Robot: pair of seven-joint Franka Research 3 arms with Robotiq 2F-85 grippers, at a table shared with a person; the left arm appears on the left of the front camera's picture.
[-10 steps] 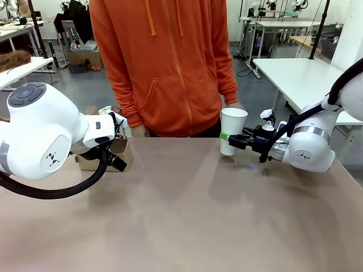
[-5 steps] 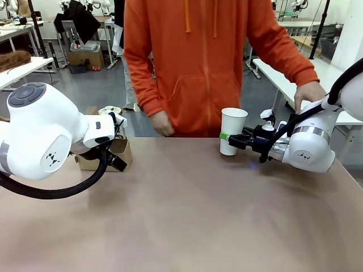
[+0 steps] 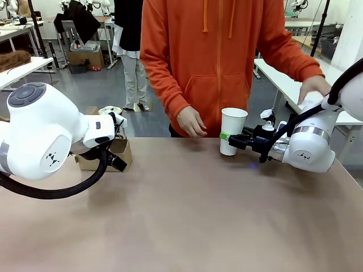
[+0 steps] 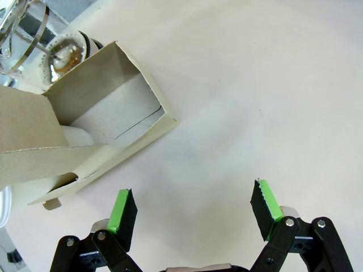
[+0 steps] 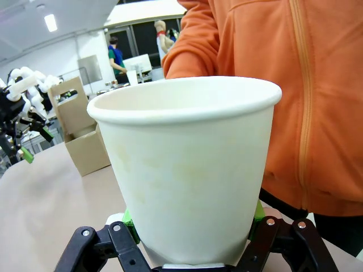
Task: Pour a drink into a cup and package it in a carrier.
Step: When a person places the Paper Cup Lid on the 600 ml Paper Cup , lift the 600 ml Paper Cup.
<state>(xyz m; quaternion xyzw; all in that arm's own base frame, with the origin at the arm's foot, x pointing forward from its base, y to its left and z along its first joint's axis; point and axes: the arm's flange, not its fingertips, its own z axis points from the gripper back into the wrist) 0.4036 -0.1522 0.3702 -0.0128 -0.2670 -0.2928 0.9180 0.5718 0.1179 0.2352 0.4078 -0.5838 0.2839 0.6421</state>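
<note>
One unlidded cup (image 3: 233,129) sits clamped in your right gripper (image 3: 227,136); left gripper (image 4: 193,194) gapes beside carrier (image 4: 122,107).

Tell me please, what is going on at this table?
The right gripper is shut on the white paper cup, keeping it upright; the cup has no lid. The left gripper hangs open over the table, beside the cardboard carrier. A person in an orange hoodie stands opposite, one hand near the cup.
</note>
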